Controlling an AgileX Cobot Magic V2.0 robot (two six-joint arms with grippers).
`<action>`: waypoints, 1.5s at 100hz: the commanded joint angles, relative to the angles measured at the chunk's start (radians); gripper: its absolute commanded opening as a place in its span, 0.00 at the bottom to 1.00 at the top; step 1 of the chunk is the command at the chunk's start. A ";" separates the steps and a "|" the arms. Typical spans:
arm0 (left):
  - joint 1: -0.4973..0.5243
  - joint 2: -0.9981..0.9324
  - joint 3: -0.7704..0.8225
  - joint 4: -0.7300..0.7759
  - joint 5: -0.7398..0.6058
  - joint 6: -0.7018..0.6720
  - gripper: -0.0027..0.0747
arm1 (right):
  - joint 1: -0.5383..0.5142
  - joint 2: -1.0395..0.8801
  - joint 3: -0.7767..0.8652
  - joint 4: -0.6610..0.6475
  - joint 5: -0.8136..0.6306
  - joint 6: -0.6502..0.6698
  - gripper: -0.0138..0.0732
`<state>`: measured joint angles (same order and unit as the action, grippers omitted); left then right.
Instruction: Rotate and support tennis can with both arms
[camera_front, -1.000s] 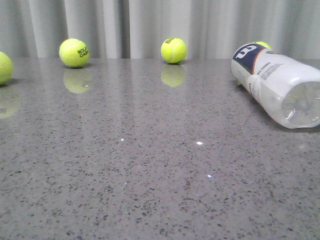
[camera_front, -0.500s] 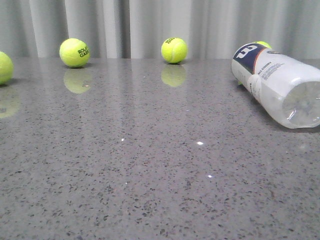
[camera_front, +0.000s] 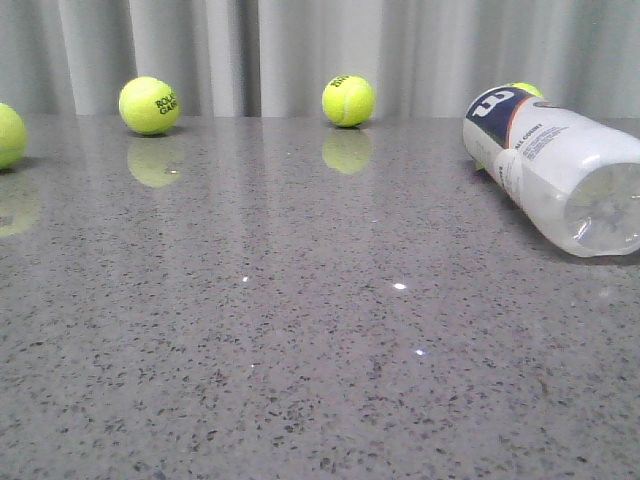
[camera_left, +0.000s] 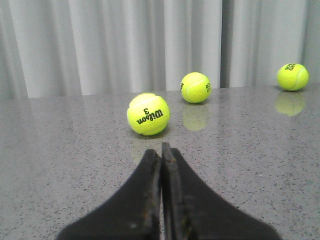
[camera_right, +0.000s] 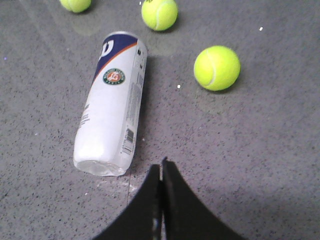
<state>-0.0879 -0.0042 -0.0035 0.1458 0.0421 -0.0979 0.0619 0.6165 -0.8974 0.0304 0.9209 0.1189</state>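
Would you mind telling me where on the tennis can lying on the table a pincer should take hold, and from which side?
Grip the tennis can around its plain white middle, coming down from above with the fingers across its width. It lies on its side on the table, so both long flanks are free, and the round body would likely slip if pinched at its ends. The right pincer is nearest but is shut; it must open first.

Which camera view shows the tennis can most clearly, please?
The right wrist view: the whole tennis can lies on its side, label readable. The front view shows it foreshortened, clipped at the picture's edge. The left wrist view misses it.
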 joint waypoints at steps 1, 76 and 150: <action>0.004 -0.039 0.048 -0.002 -0.082 -0.010 0.01 | -0.008 0.090 -0.074 0.031 0.004 -0.001 0.08; 0.004 -0.039 0.048 -0.002 -0.082 -0.010 0.01 | -0.008 0.258 -0.082 0.064 -0.004 -0.037 0.91; 0.004 -0.039 0.048 -0.002 -0.082 -0.010 0.01 | 0.094 0.807 -0.360 0.227 -0.179 -0.248 0.91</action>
<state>-0.0879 -0.0042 -0.0035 0.1458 0.0421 -0.0979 0.1543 1.3929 -1.1998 0.2425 0.7940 -0.1138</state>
